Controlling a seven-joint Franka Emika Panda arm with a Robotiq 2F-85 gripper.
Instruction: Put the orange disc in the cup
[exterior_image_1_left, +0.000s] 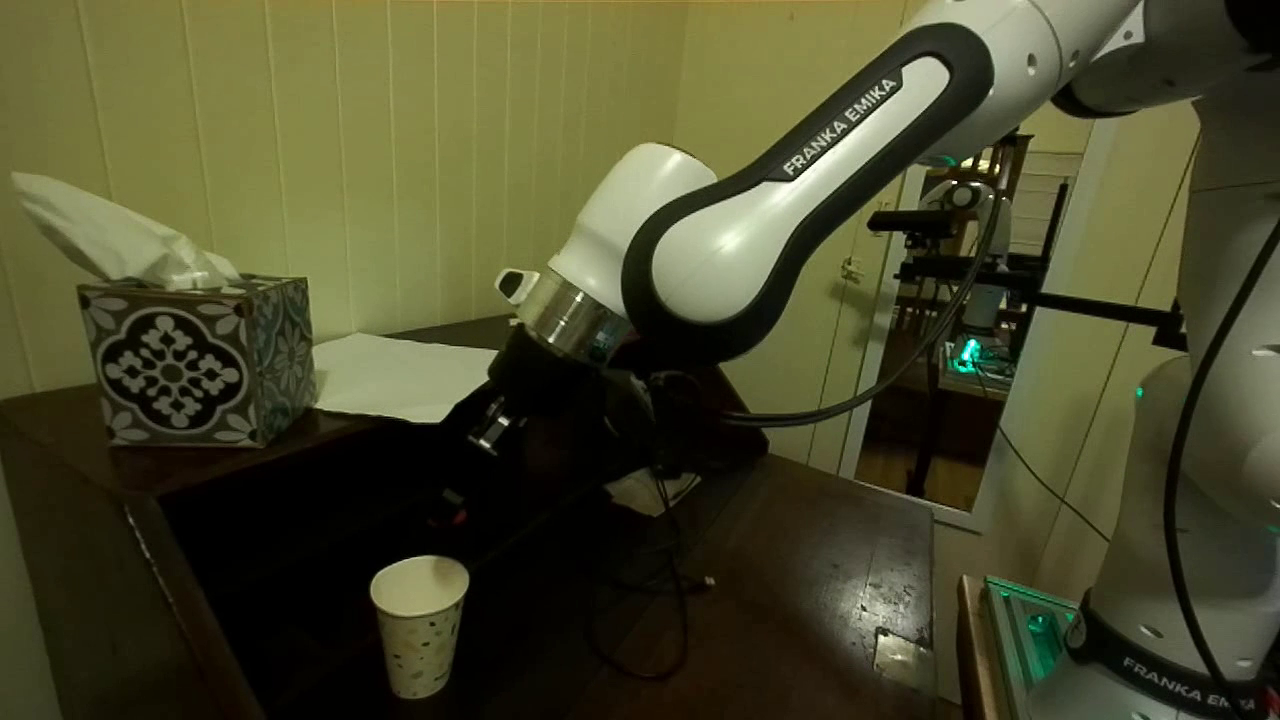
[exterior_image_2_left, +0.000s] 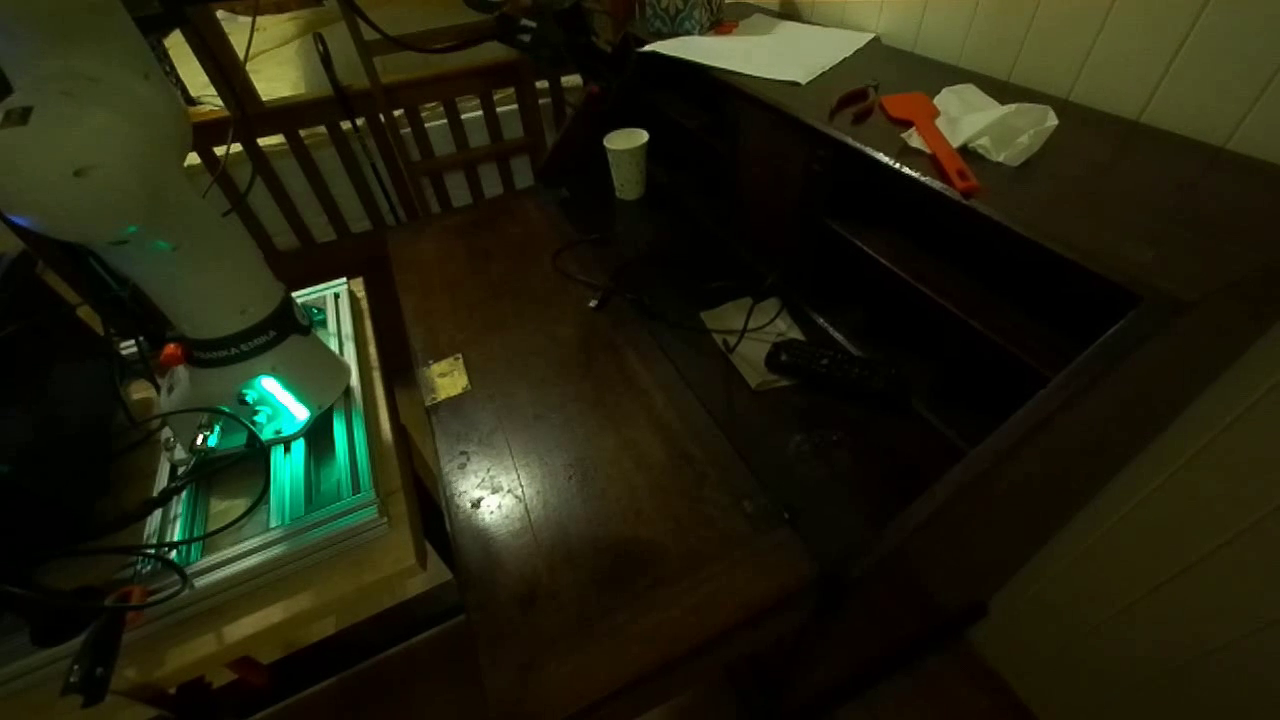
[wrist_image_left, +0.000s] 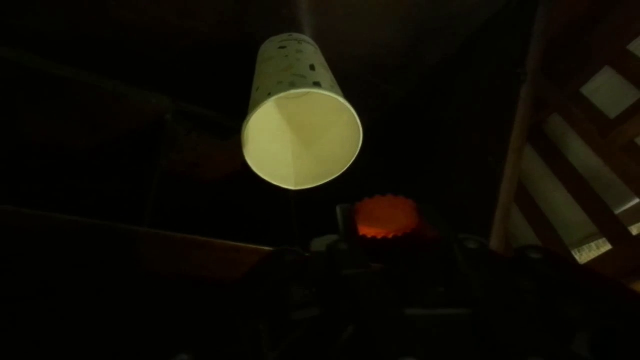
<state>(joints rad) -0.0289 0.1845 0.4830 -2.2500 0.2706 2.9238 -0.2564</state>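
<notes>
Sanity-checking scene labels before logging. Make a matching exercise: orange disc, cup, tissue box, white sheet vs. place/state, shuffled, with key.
Things
1. orange disc
2. cup
3. tissue box
4. white sheet

Place or state
A. patterned sides, white tissue poking out of the top
B. held in the claw
C. lying flat on the desk top
D. standing upright, speckled outside

Pairs: 1-B, 2-D, 3-A, 4-C

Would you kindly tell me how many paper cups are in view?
1: the speckled white cup, standing upright on the desk and visible in all three views. Any others could be hidden in the deep shadows.
</notes>
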